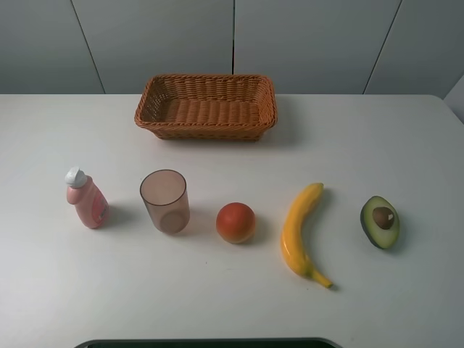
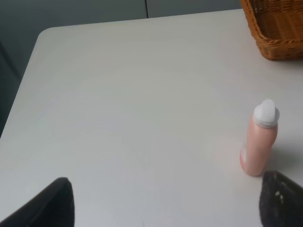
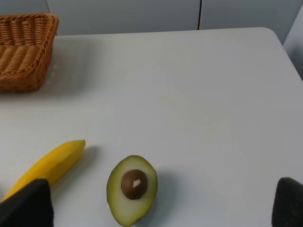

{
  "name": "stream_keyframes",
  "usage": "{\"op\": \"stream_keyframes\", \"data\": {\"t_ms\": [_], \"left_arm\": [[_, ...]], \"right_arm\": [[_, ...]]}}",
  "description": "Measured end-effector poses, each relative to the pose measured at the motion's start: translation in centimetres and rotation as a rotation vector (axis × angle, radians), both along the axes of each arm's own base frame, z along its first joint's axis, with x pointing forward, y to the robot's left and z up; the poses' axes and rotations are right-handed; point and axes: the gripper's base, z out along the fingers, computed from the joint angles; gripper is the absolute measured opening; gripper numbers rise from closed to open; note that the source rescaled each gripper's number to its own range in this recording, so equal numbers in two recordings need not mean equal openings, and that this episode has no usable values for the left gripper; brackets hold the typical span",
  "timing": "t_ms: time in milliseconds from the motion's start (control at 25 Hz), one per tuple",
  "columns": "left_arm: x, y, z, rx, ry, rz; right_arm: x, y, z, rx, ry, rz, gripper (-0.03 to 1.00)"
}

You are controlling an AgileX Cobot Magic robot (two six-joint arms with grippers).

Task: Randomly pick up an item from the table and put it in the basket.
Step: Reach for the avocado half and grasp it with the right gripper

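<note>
The halved avocado (image 1: 380, 221) lies flesh up on the white table (image 1: 362, 138) at the front right, brown pit showing. It also shows in the right wrist view (image 3: 132, 189), between the two dark fingertips (image 3: 28, 205) of my right gripper (image 3: 158, 215), which is open and empty, short of it. The brown wicker basket (image 1: 206, 106) stands empty at the back middle; one corner of it shows in the right wrist view (image 3: 23, 49). My left gripper (image 2: 163, 208) is open and empty over the table's left side. Neither gripper shows in the exterior view.
A row runs along the front: a pink bottle (image 1: 86, 198) with a white cap, also in the left wrist view (image 2: 259, 139), a translucent cup (image 1: 165, 201), a round red-orange fruit (image 1: 235, 222) and a yellow banana (image 1: 301, 232) left of the avocado.
</note>
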Motion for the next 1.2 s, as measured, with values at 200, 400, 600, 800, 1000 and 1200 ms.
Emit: {"op": "stream_keyframes", "data": {"t_ms": [200,400,600,800,1000,1200], "left_arm": [[0.00,0.00,0.00,0.000,0.000,0.000],[0.00,0.00,0.00,0.000,0.000,0.000],[0.00,0.00,0.00,0.000,0.000,0.000],[0.00,0.00,0.00,0.000,0.000,0.000],[0.00,0.00,0.00,0.000,0.000,0.000],[0.00,0.00,0.00,0.000,0.000,0.000]], "right_arm": [[0.00,0.00,0.00,0.000,0.000,0.000,0.99],[0.00,0.00,0.00,0.000,0.000,0.000,0.99],[0.00,0.00,0.00,0.000,0.000,0.000,0.99],[0.00,0.00,0.00,0.000,0.000,0.000,0.99],[0.00,0.00,0.00,0.000,0.000,0.000,0.99],[0.00,0.00,0.00,0.000,0.000,0.000,0.99]]}}
